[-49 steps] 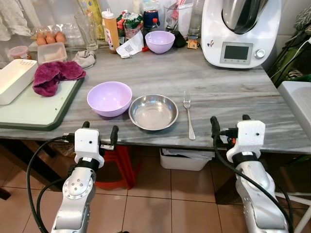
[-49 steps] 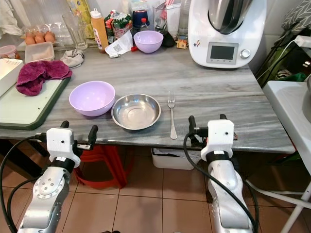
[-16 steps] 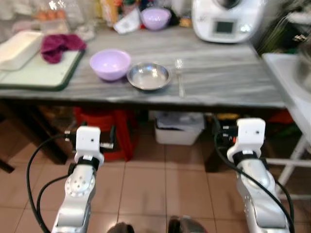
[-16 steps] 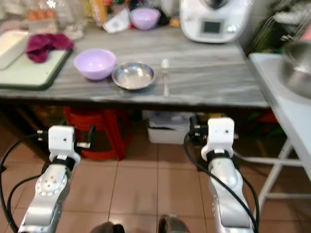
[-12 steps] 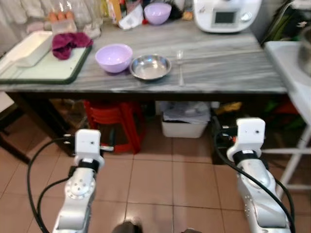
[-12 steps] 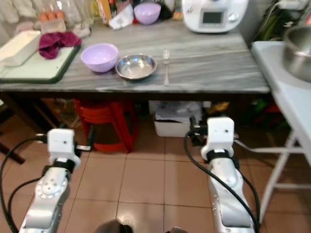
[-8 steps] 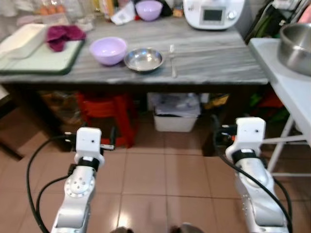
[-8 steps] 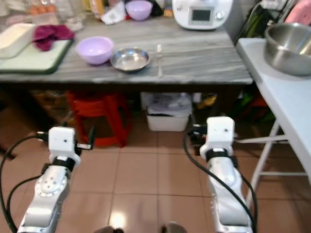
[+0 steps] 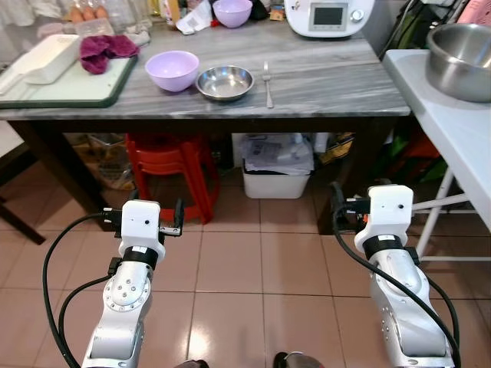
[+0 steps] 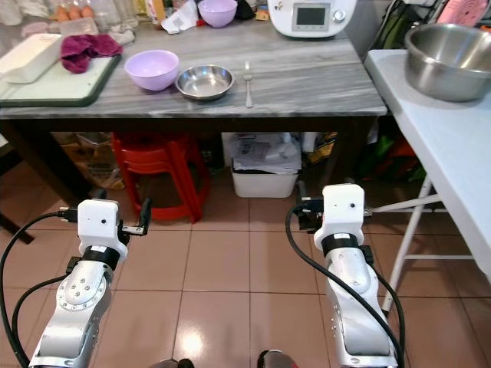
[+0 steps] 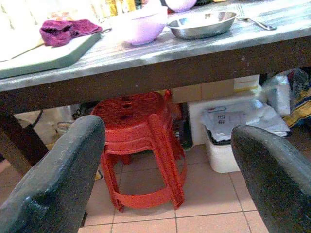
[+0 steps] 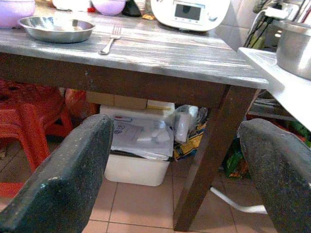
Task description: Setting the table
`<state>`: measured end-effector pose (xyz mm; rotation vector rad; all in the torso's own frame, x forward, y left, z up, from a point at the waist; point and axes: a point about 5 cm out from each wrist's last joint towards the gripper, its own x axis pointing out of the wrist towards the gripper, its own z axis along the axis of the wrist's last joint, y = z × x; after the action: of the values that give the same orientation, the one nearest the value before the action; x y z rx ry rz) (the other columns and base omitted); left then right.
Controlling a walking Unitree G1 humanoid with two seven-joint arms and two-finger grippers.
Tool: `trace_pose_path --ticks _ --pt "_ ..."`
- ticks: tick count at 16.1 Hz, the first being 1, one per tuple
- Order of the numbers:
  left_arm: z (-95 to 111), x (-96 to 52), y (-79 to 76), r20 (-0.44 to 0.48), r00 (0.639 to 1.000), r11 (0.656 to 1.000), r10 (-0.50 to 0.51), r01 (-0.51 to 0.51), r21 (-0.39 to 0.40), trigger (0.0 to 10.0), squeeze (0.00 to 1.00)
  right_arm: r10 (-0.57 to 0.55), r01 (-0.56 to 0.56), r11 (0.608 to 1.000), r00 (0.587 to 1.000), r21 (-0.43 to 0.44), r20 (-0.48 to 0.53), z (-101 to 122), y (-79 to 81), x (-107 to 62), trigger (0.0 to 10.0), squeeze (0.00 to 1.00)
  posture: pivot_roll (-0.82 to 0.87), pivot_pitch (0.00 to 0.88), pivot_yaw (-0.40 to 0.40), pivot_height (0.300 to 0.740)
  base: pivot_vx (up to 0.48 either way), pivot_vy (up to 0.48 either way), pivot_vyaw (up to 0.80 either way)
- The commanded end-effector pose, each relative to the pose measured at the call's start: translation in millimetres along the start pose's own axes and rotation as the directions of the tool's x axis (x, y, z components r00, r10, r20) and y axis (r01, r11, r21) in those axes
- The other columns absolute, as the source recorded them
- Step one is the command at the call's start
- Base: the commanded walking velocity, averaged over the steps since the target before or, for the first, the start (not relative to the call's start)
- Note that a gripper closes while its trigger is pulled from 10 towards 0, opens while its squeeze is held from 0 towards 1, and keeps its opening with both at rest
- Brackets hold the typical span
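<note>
Both arms reach out level at about tabletop height over the tiled floor, the left gripper (image 11: 165, 179) and right gripper (image 12: 175, 170) each spread wide and empty, well short of the grey marbled tabletop (image 9: 330, 73). On it, the round steel dish (image 9: 225, 81) sits between a lilac plastic bowl (image 9: 172, 69) and a silver fork (image 9: 267, 83). Nothing is in hand; I'd guess fetching comes next. Red stacked stools (image 9: 167, 172) and a white bin (image 9: 276, 172) crowd underneath; open floor lies nearer.
</note>
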<state>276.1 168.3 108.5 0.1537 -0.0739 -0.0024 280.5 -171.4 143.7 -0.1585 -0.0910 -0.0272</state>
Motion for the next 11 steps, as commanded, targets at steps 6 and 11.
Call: trace_pose_path --ticks 6,11 --pt "-1.1 -0.5 1.7 -0.005 1.0 1.0 0.003 -0.003 0.009 10.0 0.0 -0.001 0.001 1.0 1.0 -0.005 -0.008 0.2 -0.6 1.0 10.0 0.0 -0.14 0.154 0.028 0.74 0.0 0.0 0.0" --pt "-1.1 -0.5 1.7 -0.005 1.0 1.0 0.003 -0.003 0.009 10.0 0.0 -0.001 0.001 1.0 1.0 -0.005 -0.008 0.2 -0.6 1.0 10.0 0.0 -0.14 0.154 0.028 0.74 0.0 0.0 0.0"
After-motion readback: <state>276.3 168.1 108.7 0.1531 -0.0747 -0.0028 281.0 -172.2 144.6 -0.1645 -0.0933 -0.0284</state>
